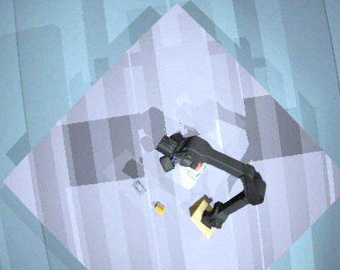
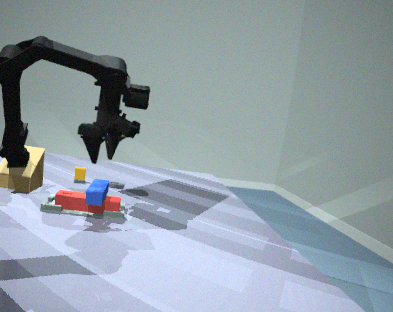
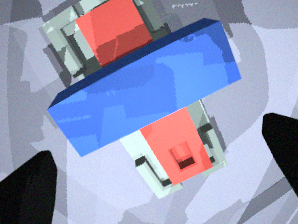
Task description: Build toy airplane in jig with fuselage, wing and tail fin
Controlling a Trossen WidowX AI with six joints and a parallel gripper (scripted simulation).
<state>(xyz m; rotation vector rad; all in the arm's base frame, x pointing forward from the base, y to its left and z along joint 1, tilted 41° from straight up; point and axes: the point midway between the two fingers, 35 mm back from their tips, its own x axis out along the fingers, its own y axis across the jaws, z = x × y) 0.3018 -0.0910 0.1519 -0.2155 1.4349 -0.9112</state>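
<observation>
The red fuselage [image 1: 199,167] [image 2: 70,201] [image 3: 170,142] lies in the pale green-grey cradle [image 2: 110,215] [image 3: 159,189]. The blue wing [image 1: 176,161] [image 2: 97,192] [image 3: 145,85] lies crosswise on top of the fuselage; its tab and the socket under it are hidden. The small socket [image 3: 185,159] near the fuselage's tail is empty. The yellow tail fin [image 1: 159,208] [image 2: 80,173] stands apart from the cradle, toward the arm's base side. My gripper [image 2: 102,160] [image 3: 161,143] is open and empty, above the wing and not touching it.
An empty grey holder [image 1: 139,187] [image 2: 116,185] sits on the table near the tail fin. The arm's base stands on a tan block [image 1: 199,212] [image 2: 33,175]. Shadows and light patches cross the tabletop.
</observation>
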